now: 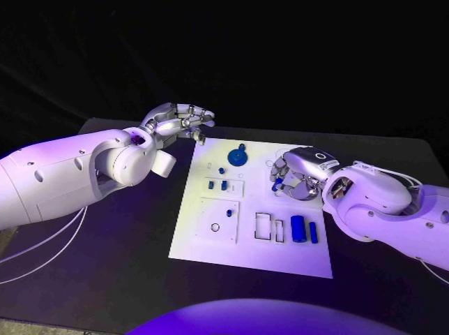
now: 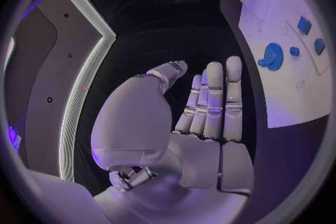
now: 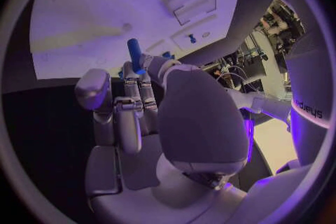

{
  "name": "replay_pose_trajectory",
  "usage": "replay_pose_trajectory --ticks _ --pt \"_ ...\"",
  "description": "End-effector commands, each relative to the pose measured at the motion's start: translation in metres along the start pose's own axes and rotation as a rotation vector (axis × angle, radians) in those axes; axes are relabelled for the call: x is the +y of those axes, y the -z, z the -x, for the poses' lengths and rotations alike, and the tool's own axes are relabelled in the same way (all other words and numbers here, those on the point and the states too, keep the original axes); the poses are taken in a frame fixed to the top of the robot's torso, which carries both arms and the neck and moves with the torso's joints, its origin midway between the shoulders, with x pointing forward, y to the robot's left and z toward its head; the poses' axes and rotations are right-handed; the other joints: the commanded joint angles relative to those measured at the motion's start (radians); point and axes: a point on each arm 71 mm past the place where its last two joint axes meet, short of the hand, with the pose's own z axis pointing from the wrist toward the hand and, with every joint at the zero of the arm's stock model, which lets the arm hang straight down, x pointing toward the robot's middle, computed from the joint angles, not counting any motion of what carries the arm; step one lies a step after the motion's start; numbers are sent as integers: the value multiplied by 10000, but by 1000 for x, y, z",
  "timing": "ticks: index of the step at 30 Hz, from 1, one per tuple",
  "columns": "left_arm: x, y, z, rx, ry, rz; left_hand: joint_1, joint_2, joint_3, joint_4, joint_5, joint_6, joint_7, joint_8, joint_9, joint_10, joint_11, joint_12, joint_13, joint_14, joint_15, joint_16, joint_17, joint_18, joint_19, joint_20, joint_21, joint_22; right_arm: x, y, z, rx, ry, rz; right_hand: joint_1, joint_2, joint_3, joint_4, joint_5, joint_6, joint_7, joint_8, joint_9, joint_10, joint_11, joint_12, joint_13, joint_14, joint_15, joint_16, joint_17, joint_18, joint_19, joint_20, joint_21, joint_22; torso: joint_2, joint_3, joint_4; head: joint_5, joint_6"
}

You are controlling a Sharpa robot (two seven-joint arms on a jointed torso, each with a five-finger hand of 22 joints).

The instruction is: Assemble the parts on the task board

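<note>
head camera looking down, wrist fisheyes close behind each palm, all sharing task board (image 1: 253, 209)

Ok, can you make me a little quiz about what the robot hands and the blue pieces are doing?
1. True or false: the right robot hand holds a small blue peg.
2. Which robot hand holds nothing? A) left B) right
3. Fill in: the blue round disc lies on the white ____.

Key: 1 true. 2 A: the left robot hand hangs open beyond the board's far left corner. 3 board.
</note>
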Motion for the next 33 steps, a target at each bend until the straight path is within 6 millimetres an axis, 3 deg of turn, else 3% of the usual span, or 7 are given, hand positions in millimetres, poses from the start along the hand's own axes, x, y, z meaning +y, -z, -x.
replay_pose_trajectory --ticks 1,11,20,25,33 --pt "-1 -1 -3 172 23 -65 -69 23 -56 -6 15 -107 13 49 11 -84 25 44 -16 -70 27 21 -17 109 103 -4 -64 -21 7 3 8 -490 -472 100 3 91 10 -54 68 8 30 39 6 675 -615 -16 75 749 -94 66 1272 -174 14 -56 61 7 1 0 9 18 6" --pt "-1 -2 -4 224 38 -79 -69 23 -56 -6 15 -107 13 49 11 -84 25 44 -16 -70 27 21 -17 109 103 -4 -64 -21 55 1 11 -766 -1159 1436 -99 72 145 -238 225 -52 42 51 84 679 -608 -73 138 750 -93 67 1276 -172 8 -66 36 18 15 10 5 122 1" --pt "-1 -4 -7 296 58 -101 -67 38 -55 0 19 -113 14 55 11 -90 26 48 -17 -71 28 24 -22 109 107 -3 -71 -26 109 -8 -13 -342 -1815 2828 -129 72 204 -328 265 -81 50 52 114 678 -603 -96 165 746 -91 59 1253 -163 -5 -68 -11 4 23 3 18 188 0" --pt "-1 -4 -8 326 66 -104 -67 38 -55 0 19 -113 14 55 11 -90 26 48 -17 -71 28 24 -22 109 107 -3 -71 -26 120 -11 -30 26 -2122 3002 -137 69 212 -345 268 -86 52 52 119 677 -602 -101 170 743 -91 55 1242 -155 -17 -68 -50 -14 25 -6 19 276 -27" --pt "-1 -5 -9 341 70 -92 -67 38 -55 0 19 -113 14 55 11 -90 26 48 -17 -71 28 24 -22 109 107 -3 -71 -26 120 -16 -54 637 -2294 2788 -171 66 225 -373 267 -104 60 48 129 669 -594 -113 180 739 -87 47 1222 -151 -25 -67 -77 -24 18 4 6 386 -85"
